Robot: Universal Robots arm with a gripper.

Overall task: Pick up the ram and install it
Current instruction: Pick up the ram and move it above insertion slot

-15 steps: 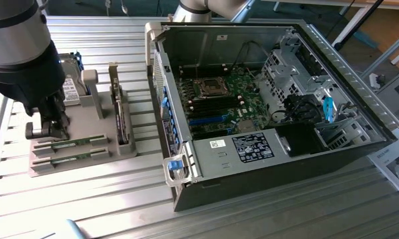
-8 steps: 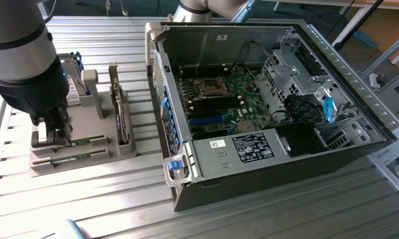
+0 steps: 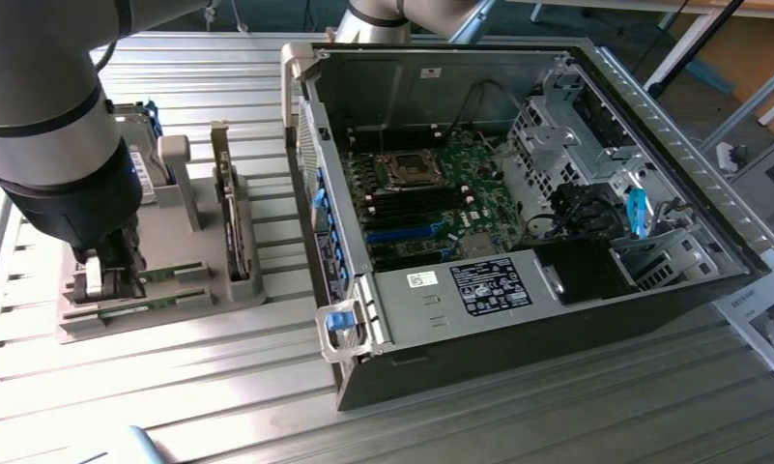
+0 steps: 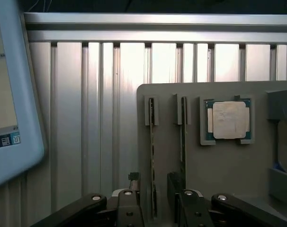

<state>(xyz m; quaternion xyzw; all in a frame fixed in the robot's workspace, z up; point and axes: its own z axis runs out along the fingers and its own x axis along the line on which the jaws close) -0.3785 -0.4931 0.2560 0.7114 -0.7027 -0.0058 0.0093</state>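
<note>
Ram (image 4: 152, 137), a long thin green circuit-board stick, stands on edge in a grey slotted holder (image 4: 228, 165) on the ribbed metal bench (image 4: 86, 118); the black hand (image 4: 153, 194) straddles it, spread wide.

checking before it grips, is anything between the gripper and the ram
Nothing visible. The open gripper straddles the ram, which stands on edge in the gray holder; a second stick stands close alongside.
</note>
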